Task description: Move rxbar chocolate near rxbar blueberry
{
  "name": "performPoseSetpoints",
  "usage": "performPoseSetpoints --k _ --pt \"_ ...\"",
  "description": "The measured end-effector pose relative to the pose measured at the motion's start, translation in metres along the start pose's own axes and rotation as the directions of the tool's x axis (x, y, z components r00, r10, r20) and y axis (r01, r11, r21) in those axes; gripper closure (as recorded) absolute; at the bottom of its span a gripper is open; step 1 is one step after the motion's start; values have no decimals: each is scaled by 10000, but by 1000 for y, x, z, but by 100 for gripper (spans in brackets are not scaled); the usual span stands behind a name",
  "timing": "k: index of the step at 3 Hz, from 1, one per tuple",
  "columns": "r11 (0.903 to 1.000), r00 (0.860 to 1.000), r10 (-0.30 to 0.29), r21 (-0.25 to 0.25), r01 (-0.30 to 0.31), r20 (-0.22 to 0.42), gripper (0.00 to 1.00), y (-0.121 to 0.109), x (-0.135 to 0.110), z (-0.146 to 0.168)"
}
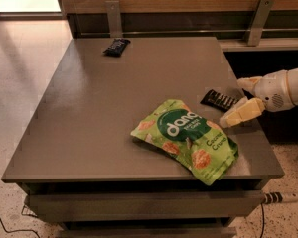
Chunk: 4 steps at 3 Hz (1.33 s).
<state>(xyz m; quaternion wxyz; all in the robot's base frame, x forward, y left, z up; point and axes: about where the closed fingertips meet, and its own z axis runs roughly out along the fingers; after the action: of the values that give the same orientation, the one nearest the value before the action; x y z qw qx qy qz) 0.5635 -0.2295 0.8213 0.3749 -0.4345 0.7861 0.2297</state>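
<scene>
The end effector [242, 99], fingers apart, flanked the chocolate bar's [219, 100] end just behind the bag [186, 138]. Nothing was grasped yet; the blueberry bar [116, 46] lay far beyond the bag.

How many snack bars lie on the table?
2. The rxbar blueberry lies at the far edge of the table. The rxbar chocolate lies near the right edge, with the open hand at its end. One could hide under the green bag.
</scene>
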Motion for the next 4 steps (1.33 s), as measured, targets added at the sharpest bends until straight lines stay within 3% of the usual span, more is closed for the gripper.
performPoseSetpoints --k 1,4 --pt "9998 9994 36 -176 -42 -348 17 0 6 21" --pt "9998 9995 21 -199 -28 -325 85 1 0 17"
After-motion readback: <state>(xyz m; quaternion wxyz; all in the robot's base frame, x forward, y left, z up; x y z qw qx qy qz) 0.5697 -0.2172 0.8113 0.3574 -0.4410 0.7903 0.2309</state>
